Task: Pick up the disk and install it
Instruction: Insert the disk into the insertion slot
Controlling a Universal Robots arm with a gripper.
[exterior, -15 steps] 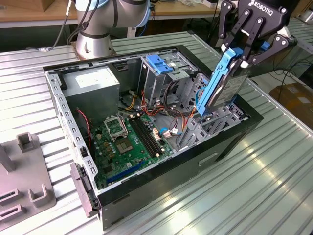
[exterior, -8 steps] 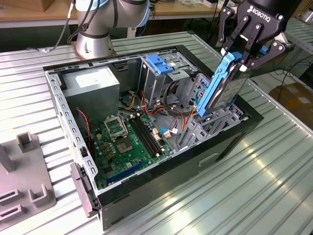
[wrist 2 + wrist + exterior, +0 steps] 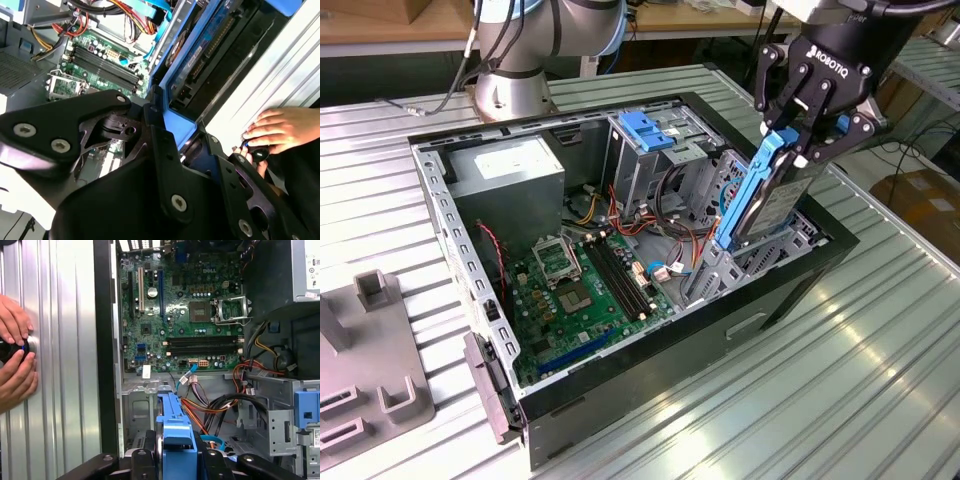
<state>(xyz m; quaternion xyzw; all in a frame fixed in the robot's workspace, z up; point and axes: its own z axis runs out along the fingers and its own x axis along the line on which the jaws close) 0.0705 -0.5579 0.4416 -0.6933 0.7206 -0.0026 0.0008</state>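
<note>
One end effector [image 3: 792, 148] is clamped on the upper end of one disk [image 3: 768, 205]. The disk stands on edge, tilted, with its lower end at the drive bay at the exterior view's right end of one open computer case [image 3: 770, 305]. The case lies on the ribbed surface [image 3: 880, 380], and in the first wrist view a person's hand [image 3: 17, 380] holds one dark knob [image 3: 7, 351].

Brand lettering on pincer [image 3: 798, 148], motherboard [image 3: 185, 315]

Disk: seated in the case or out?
Not seated: disk stands steeply tilted, top end in the gripper, lower end inside the case, upper part above the rim.
</note>
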